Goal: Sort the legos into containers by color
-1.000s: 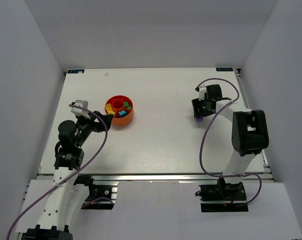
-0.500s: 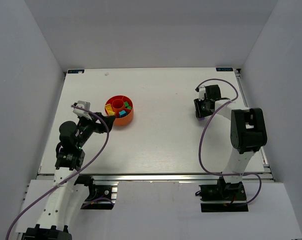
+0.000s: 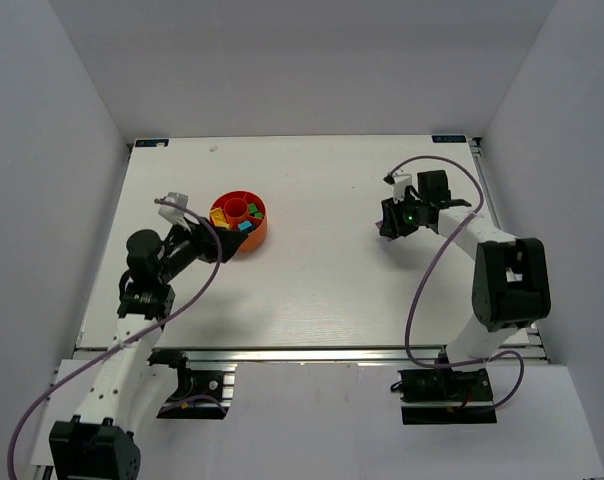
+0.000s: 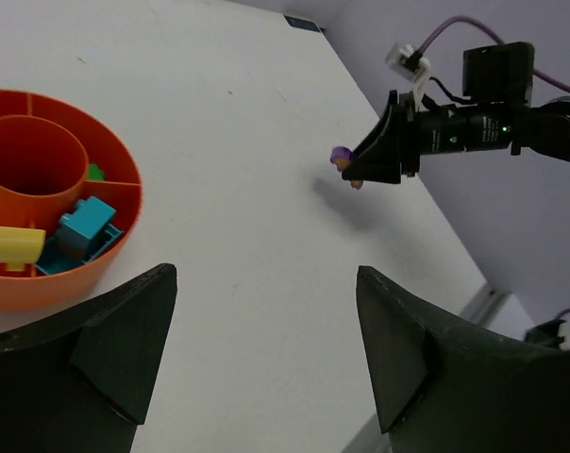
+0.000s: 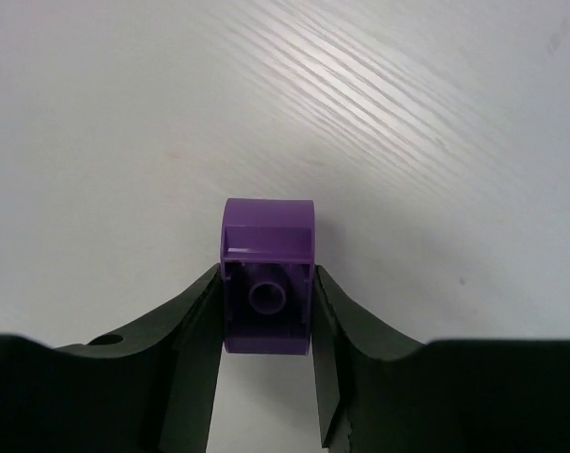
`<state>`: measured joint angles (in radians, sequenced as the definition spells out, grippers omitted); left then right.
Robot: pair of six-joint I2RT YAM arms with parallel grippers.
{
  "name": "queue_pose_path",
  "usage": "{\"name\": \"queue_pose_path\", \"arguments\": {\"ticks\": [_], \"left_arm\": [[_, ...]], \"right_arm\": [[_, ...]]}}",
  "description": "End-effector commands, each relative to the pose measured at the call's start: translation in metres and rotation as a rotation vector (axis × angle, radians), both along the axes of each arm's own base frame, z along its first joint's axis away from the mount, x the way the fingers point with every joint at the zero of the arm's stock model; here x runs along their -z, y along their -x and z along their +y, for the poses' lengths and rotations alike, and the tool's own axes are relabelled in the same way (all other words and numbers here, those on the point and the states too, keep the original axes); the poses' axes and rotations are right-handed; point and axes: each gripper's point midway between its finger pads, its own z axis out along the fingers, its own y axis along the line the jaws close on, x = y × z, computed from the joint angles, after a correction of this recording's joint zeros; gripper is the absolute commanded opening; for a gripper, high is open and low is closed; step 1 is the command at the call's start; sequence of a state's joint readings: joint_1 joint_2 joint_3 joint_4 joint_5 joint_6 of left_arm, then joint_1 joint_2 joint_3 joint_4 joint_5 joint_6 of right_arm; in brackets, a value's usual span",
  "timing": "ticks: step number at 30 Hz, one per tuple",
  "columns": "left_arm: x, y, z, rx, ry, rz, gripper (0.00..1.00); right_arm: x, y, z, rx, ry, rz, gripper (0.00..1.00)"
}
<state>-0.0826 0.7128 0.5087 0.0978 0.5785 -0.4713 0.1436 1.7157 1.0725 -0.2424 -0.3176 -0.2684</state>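
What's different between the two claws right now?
The right gripper is shut on a purple lego; the left gripper is open and holds nothing. The left gripper sits beside the orange dish, while the right gripper is far across the table from it. Both have two dark fingers.

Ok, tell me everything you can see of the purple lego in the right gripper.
The purple lego is a small glossy plastic piece, hollow underside with a round tube facing the wrist camera, far end curved. The right gripper pinches its two sides between black fingers. From the left wrist view it looks lifted off the white table, shadow below.
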Motion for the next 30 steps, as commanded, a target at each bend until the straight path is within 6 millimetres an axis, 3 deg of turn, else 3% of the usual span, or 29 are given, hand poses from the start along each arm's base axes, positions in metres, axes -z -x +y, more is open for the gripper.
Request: {"name": "queue_pose_path", "arguments": {"ticks": [1,2,6,11,21,30], "left_arm": [[-0.025,0.004,-0.021,0.128,0.110,0.060,0.86],[-0.032,0.004,-0.026,0.148,0.118,0.065,0.85],[-0.021,0.000,-0.041,0.184,0.156,0.192,0.84],[-0.012,0.000,-0.062,0.216,0.176,0.289,0.84],[0.001,-0.003,-0.117,0.286,0.179,0.407,0.83],[0.013,-0.006,-0.157,0.321,0.148,0.465,0.82]], "right_arm": [[-0.066,0.026,0.052,-0.287,-0.182,-0.141,0.00],[-0.076,0.037,0.067,-0.366,-0.224,-0.162,0.00],[-0.111,0.083,0.112,-0.622,-0.303,-0.251,0.00],[-0.143,0.121,0.150,-0.822,-0.312,-0.381,0.00],[-0.150,0.147,0.191,-0.946,-0.268,-0.470,0.00],[-0.153,0.154,0.198,-0.936,-0.263,-0.511,0.00]]}}
